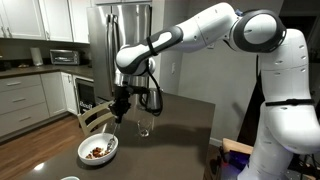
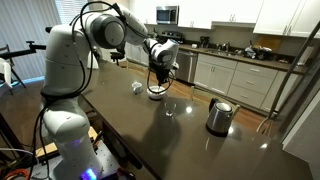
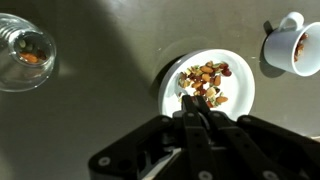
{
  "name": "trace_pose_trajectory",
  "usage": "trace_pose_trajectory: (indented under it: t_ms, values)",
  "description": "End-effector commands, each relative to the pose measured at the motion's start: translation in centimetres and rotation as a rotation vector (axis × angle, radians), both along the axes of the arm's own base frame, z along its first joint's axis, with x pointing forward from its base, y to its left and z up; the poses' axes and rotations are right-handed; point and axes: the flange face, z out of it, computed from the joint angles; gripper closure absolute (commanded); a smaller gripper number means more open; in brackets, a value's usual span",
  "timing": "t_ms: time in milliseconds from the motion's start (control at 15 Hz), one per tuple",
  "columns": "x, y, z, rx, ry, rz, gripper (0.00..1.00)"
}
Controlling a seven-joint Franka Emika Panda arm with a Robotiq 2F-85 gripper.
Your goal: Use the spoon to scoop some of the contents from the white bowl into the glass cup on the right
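**Contents** (image 3: 205,83): heap of dark brown and reddish bits, lying in the white bowl (image 3: 240,98). In the wrist view they sit just ahead of the gripper (image 3: 196,102), right off its fingertips. In an exterior view the bowl (image 1: 98,150) lies below the gripper, apart from it.

**Spoon**: under the gripper, reaching down into the bowl. It is slim, but its bright metal stands out from the dark fingers in an exterior view.

**Gripper**: clenched, fingers pressed together and pointing down at the bowl. The spoon's handle is pinched between them.

**Glass cup** (image 3: 24,55): upright on the bench (image 3: 110,90), well off to the left of the gripper in the wrist view and apart from the bowl. It holds a few orange-brown bits at its bottom. In an exterior view it (image 2: 171,108) stands just beyond the bowl.

**White mug** (image 3: 290,47): to the right of the gripper in the wrist view, near the bowl's rim but not touching it. It holds some reddish-brown bits.

**Steel kettle** (image 2: 219,116): black handle, on the bench past the glass cup, farthest from the gripper.

**Obstructions**: the bench between bowl and glass cup is bare, and the mug stands on the opposite side.

**Surroundings**: a wooden chair (image 1: 93,118) at the bench edge near the bowl, and a steel fridge (image 1: 122,30) behind the arm.
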Motion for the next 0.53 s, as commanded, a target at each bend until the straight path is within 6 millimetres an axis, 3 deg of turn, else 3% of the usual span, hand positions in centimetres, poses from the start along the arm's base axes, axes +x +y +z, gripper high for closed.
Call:
trace_pose_trajectory:
  t_ms: [0, 467]
  values:
    - [0.8, 0.2, -0.7, 0.072, 0.025, 0.022, 0.94]
    - [1.4, -2.3, -3.6, 0.321, 0.043, 0.015, 0.94]
